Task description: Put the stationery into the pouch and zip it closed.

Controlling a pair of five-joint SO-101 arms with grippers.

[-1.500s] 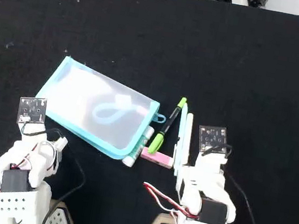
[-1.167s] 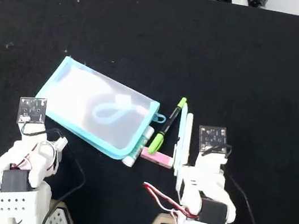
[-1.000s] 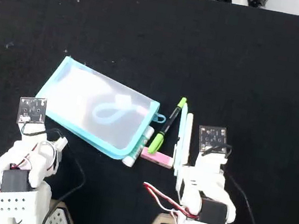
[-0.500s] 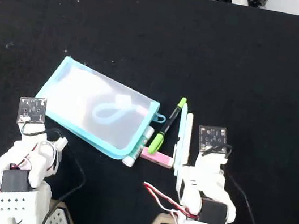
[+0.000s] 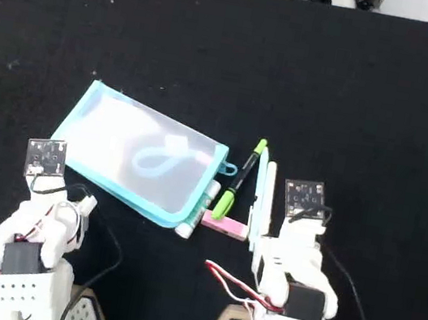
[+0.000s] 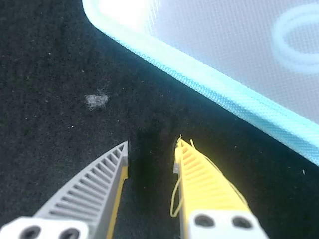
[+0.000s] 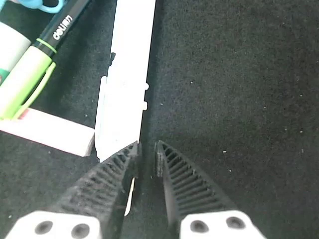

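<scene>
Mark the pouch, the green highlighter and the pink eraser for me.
pouch (image 5: 119, 140), high view, on its clear front panel.
green highlighter (image 5: 242, 175), high view, on its black barrel.
pink eraser (image 5: 225, 227), high view, on its top face.

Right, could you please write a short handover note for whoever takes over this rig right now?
Left gripper: slightly open, empty, beside the pouch.
Right gripper: shut, empty, at the near end of the white pen.
Green highlighter, pink eraser and white stick lie outside, by the pouch's zip-pull end.
Done: nothing.
Left: load all four, then zip the pouch closed.
</scene>
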